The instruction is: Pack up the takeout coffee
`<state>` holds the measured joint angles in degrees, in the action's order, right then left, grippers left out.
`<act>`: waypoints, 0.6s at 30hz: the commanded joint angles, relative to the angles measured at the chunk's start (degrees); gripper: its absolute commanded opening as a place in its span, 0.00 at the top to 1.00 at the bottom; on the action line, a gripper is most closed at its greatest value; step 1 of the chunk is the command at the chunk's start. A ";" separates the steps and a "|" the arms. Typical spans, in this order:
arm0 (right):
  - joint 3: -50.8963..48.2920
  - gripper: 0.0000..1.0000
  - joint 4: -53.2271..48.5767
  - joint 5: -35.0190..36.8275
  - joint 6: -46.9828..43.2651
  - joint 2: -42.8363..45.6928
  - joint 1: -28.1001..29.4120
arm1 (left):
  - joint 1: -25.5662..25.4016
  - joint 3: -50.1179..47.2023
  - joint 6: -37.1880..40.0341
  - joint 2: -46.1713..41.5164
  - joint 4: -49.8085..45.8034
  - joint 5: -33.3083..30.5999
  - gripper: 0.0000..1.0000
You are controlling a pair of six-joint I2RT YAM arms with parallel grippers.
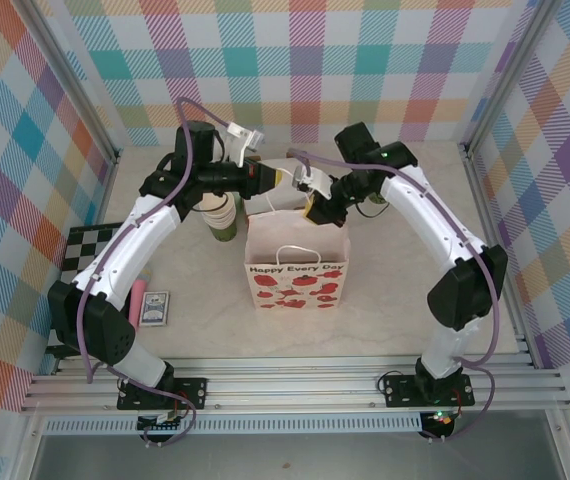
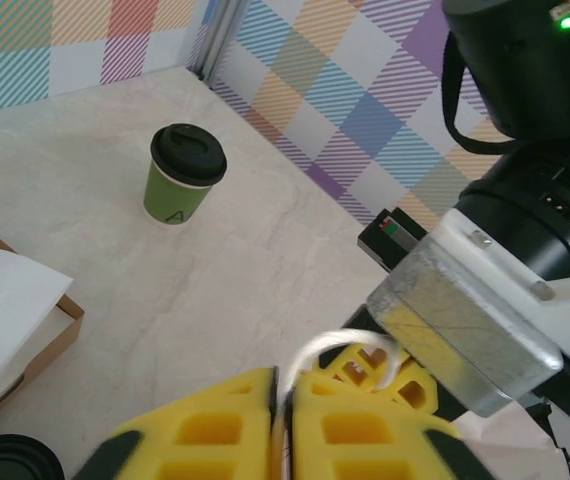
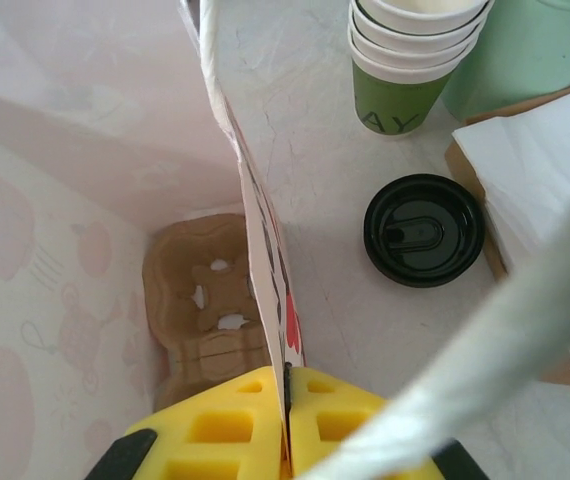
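- While both grippers sat at the mouth of the paper bag (image 1: 297, 262), the takeout coffee (image 2: 183, 175) stood upright on the tabletop (image 2: 265, 270). Its black lid was on, and it was well apart from the bag, toward the back right corner.
- In the left wrist view, the cup lay ahead of the left gripper (image 2: 283, 432) and off to the upper left, with bare table between. Its long axis was vertical.
- The cup was judged nearer the right arm than the left. The right arm's wrist sat just beside the left fingers.
- Right gripper (image 3: 287, 432): the pads were closed on the bag's side wall, with the paper pinched between them.
- Left gripper: the pads were pressed almost together on the bag's white cord handle. The white handle loop (image 2: 330, 345) curved just beyond them.
- Inside the bag, a brown pulp cup carrier (image 3: 210, 310) lay at the bottom with its holes showing.
- Judgement: neither gripper was free for the cup. One would have to release the bag first, then approach the upright cup from the side.
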<state>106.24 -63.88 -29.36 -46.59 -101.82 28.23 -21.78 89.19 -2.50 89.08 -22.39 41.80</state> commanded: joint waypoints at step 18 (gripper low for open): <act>-19.13 1.00 12.35 13.25 31.36 19.60 0.96 | -0.23 -7.07 -11.44 -12.83 3.37 -33.35 0.00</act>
<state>87.85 -52.64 -22.46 -24.43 -85.12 28.95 -21.98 83.96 -10.37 78.91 -20.12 21.76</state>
